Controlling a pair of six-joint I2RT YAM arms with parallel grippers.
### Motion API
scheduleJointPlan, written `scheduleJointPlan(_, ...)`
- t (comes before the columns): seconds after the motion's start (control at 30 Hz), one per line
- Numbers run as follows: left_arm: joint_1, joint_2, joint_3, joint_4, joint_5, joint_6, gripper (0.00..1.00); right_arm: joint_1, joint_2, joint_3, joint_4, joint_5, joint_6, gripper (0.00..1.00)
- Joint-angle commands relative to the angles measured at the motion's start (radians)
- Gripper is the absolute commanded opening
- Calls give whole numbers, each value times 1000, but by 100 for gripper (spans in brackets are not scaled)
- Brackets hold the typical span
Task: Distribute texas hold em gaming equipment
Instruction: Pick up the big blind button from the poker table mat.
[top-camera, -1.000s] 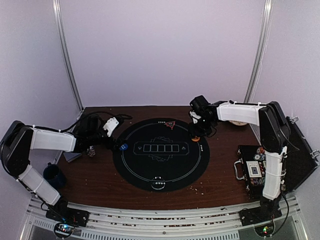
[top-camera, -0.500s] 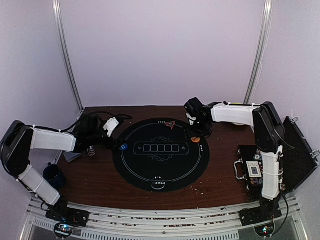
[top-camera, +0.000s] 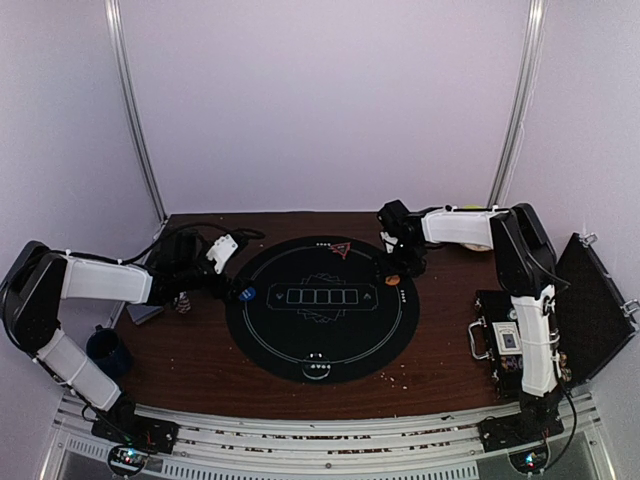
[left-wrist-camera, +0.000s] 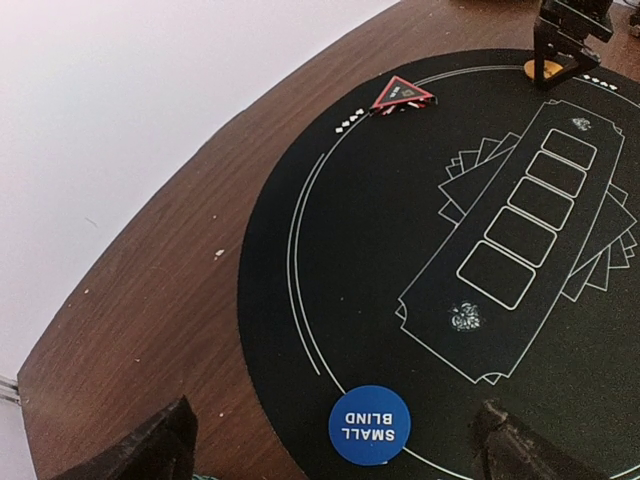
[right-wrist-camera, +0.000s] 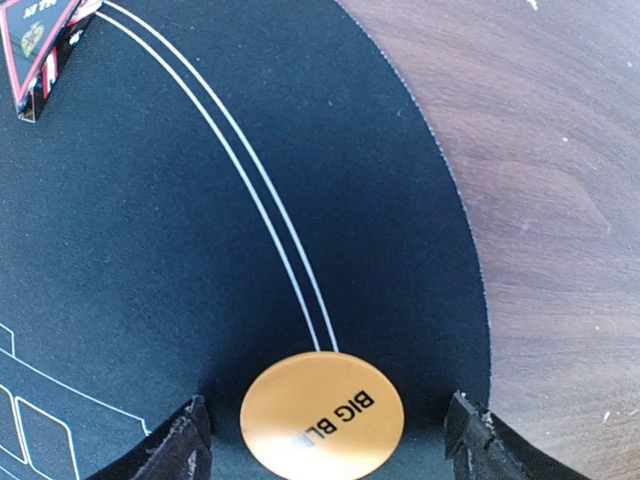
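A round black poker mat (top-camera: 318, 300) lies mid-table. On its left rim rests the blue "SMALL BLIND" button (top-camera: 247, 295) (left-wrist-camera: 370, 425); my left gripper (left-wrist-camera: 335, 440) (top-camera: 225, 283) hovers over it, open, touching nothing. The orange "BIG BLIND" button (top-camera: 391, 279) (right-wrist-camera: 322, 415) lies flat on the mat's right rim, between the spread fingers of my right gripper (right-wrist-camera: 325, 432) (top-camera: 402, 262), which is open and clear of it. At the mat's far rim stands the red triangle marker (top-camera: 341, 249) (left-wrist-camera: 402, 94) (right-wrist-camera: 35, 40). A small chip stack (top-camera: 183, 300) sits left of the mat.
A dark blue mug (top-camera: 107, 352) stands at the near left. An open black case (top-camera: 510, 340) with more pieces lies at the right. A yellow-green bowl (top-camera: 478, 243) peeks from behind the right arm. Crumbs dot the wooden table (top-camera: 200, 360).
My right jaws have spread wider off the orange button, which stays flat on the mat, and the right wrist has shifted slightly. The left arm has not moved.
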Motion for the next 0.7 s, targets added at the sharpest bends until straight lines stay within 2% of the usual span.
scheduleJointPlan(0.0,6,4,26,34,-1,15,98,-2,49,34,-34,-38,-20,79)
scheduleJointPlan(0.27,6,5,27,34,-2,15,98,-2,48,33,-37,-71,-23,64)
scheduleJointPlan(0.47,6,5,26,36,-5,15,98,5,29,28,-42,-71,-23,49)
scheduleJointPlan(0.67,7,9,28,34,-4,15,98,22,-3,30,-46,-55,-18,49)
